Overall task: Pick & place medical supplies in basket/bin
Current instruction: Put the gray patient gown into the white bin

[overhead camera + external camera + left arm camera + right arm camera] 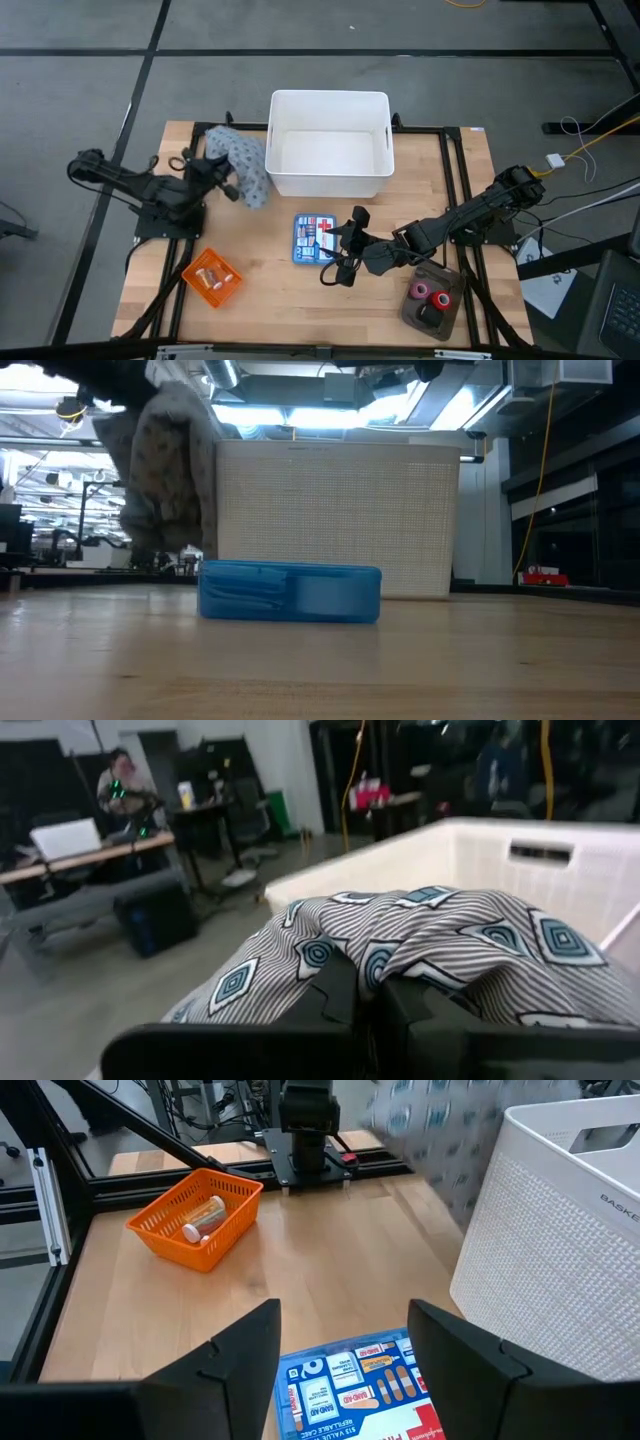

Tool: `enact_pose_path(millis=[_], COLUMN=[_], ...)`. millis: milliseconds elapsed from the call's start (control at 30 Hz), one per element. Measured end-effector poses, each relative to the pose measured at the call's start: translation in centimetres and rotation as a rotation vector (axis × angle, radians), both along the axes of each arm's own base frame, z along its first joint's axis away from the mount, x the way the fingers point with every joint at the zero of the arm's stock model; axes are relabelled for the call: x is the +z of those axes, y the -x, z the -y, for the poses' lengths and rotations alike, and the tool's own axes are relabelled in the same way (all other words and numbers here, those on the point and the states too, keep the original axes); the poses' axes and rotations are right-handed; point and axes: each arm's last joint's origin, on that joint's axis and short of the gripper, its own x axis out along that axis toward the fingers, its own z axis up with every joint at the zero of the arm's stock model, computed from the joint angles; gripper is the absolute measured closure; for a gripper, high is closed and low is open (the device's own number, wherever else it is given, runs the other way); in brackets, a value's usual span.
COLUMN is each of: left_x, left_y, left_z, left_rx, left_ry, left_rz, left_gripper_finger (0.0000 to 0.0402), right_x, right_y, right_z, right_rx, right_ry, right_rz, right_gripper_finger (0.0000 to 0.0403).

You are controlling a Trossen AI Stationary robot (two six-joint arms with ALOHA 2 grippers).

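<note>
Fingers of the left gripper (222,172) pinch the grey cloth (246,165) just left of the white bin (329,184). Low down, it hangs lifted; carry it clear over the rim. Right gripper (345,1350) hovers, jaws wide, above the blue first-aid box (362,1390).

bright overhead lights, blurred wrist views

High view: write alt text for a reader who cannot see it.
The left pincer holds a patterned grey cloth beside the white bin on a wooden table. The right pincer, open, hovers by a blue first-aid box; an orange basket holds vials.
</note>
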Motion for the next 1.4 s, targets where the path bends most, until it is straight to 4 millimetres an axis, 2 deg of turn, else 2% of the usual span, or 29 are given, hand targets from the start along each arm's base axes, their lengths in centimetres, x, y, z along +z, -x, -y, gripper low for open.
enact_pose_path(millis=[333,467,700,900,1000,1100,1233,1400], left_x=[5.0,6.4,9.2,13.3,15.0,15.7,16.5,17.0], left_y=[1.1,1.8,0.4,-2.9,-5.5,-8.5,-12.2,-16.0], left_z=[0.6,0.7,1.5,2.8,3.2,3.1,1.8,-1.6], left_rx=[-0.11,-0.151,-0.274,-0.313,-0.312,-0.295,-0.25,-0.155], left_ry=[-0.124,-0.16,-0.243,-0.325,-0.345,-0.358,-0.369,-0.359], left_rz=[0.183,0.232,0.265,0.191,0.118,0.02,-0.029,-0.106], left_gripper_finger=[0.0399,0.0399,0.0399,0.0399,0.0399,0.0399,0.0399,0.0399], right_x=[0.0,0.0,0.0,0.0,0.0,0.0,0.0,0.0], right_y=[0.0,0.0,0.0,0.0,0.0,0.0,0.0,0.0], right_z=[0.0,0.0,0.0,0.0,0.0,0.0,0.0,-0.1], right_rx=[0.0,0.0,0.0,0.0,0.0,0.0,-0.004,0.012], right_ry=[0.0,0.0,0.0,0.0,0.0,0.0,-0.011,-0.034], right_rz=[0.0,0.0,0.0,0.0,0.0,0.0,0.003,-0.001], right_gripper_finger=[0.0183,0.0183,0.0183,0.0183,0.0183,0.0183,0.0183,0.0183])
